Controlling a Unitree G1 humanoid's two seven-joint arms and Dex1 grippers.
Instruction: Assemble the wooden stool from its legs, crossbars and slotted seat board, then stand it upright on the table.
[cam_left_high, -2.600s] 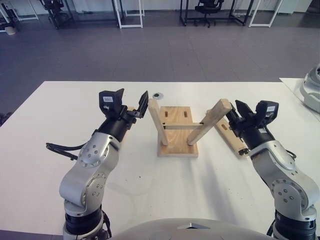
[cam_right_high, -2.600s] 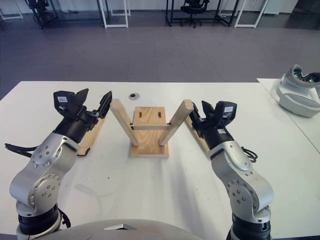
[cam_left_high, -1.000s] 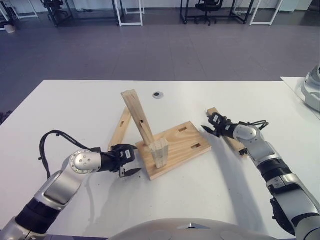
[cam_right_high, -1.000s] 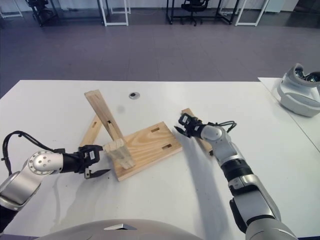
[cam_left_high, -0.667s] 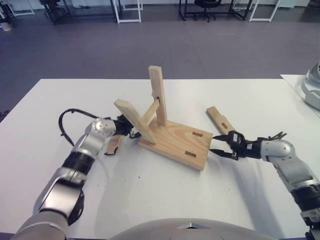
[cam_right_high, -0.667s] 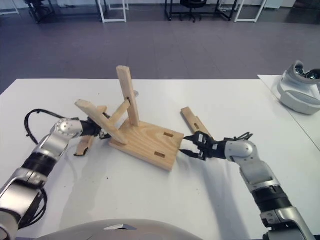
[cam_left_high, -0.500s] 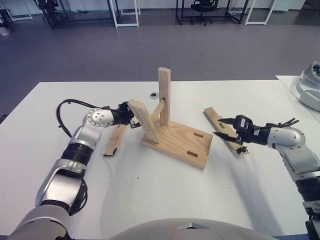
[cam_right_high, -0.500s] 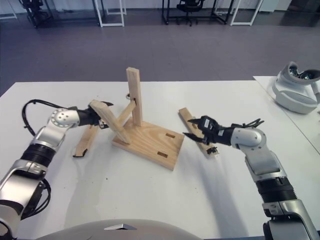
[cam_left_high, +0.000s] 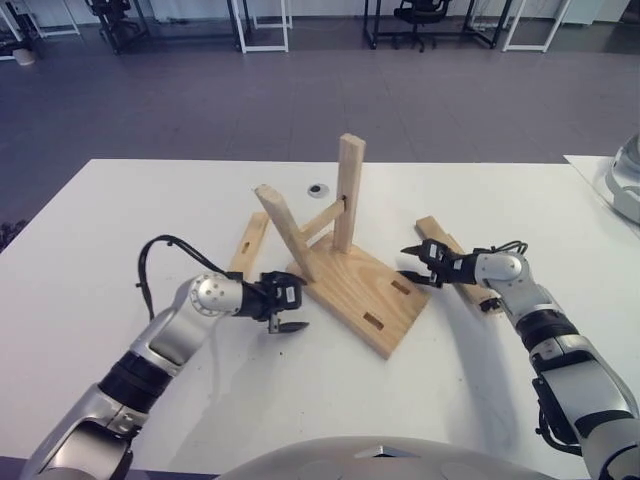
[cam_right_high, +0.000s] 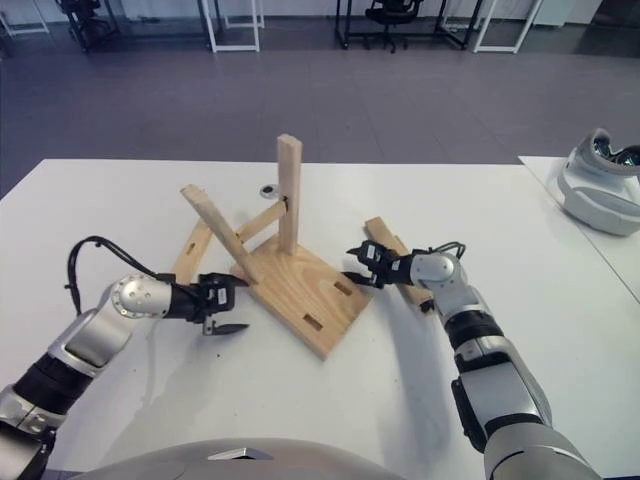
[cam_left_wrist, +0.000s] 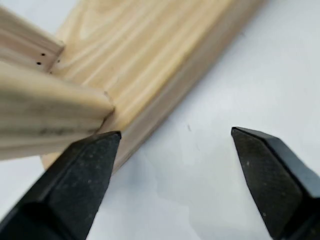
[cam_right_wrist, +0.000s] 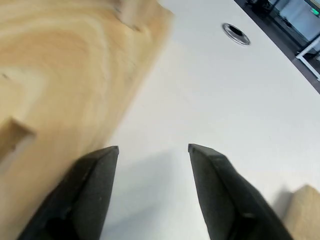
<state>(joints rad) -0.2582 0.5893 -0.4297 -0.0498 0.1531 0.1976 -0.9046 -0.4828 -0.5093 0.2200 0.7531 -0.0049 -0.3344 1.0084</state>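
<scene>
Moved within the last half second: left gripper (cam_left_high: 292, 310), off the top of the tilted leg (cam_left_high: 284, 228) and down to the desk (cam_left_high: 120, 220), just beside the near-left edge of the board (cam_left_high: 375, 295); right gripper (cam_left_high: 410, 265), off the right loose piece (cam_left_high: 433, 228) and closer to the board's right corner.

Board: lies flat at the centre of the desk, one corner toward the robot, two empty slots showing on its right half.

Upright leg (cam_left_high: 347, 190): stands on the far part of the board.

Tilted leg: leans out to the left, foot at the board's left edge.

Crossbar (cam_left_high: 322, 218): joins the two legs, sloping up toward the upright one.

Left jaws: apart, low over the desk, clamped on nothing. In the left wrist view, fingers (cam_left_wrist: 75, 185) spread wide over bare desk, with the board's edge and the tilted leg's foot just beyond one tip.

Right jaws: apart, holding nothing. In the right wrist view, fingers (cam_right_wrist: 90, 190) frame bare desk, with the board just beside one of them; contact cannot be told.

Left loose piece (cam_left_high: 248, 243): lies flat behind the tilted leg.

Right loose piece: lies flat, partly under the right arm.

Grommet (cam_left_high: 318, 189): set in the desk behind the legs.

Headset (cam_left_high: 628, 180): rests on a second desk at the far right.
</scene>
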